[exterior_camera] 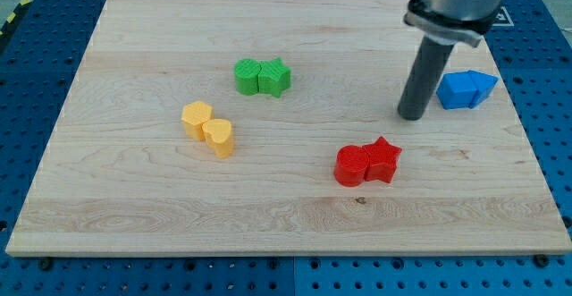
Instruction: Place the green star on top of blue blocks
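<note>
The green star [275,77] sits at the view's upper middle, touching a green round block [247,76] on its left. Two blue blocks [466,89] sit together at the view's right; the left one is cube-like and the right one is wedge-shaped. My tip [411,115] rests on the board just left of the blue blocks, a small gap apart, and far to the right of the green star.
A yellow hexagon block [197,118] and a yellow heart block [219,137] sit together at the view's left. A red round block [350,164] and a red star [383,159] sit together below my tip. The wooden board [134,207] ends close to the blue blocks on the right.
</note>
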### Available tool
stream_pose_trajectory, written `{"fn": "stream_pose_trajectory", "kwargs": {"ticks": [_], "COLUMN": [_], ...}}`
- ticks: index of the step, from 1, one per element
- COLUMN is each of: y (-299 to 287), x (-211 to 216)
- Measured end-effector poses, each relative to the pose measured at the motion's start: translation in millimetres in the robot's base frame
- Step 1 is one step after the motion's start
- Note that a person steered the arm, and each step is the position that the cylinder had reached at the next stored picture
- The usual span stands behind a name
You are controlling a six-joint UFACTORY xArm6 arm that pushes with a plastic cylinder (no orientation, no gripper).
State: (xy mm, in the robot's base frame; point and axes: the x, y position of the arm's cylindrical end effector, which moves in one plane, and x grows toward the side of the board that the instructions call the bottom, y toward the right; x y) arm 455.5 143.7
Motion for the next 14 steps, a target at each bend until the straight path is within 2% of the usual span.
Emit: {"fn": "stream_pose_trajectory", "kwargs": {"ticks": [3, 4, 5, 6, 9, 14], "y": [-156, -209, -251, -266, -223, -63], "x": [4, -6, -25, -37, -54, -65]}}
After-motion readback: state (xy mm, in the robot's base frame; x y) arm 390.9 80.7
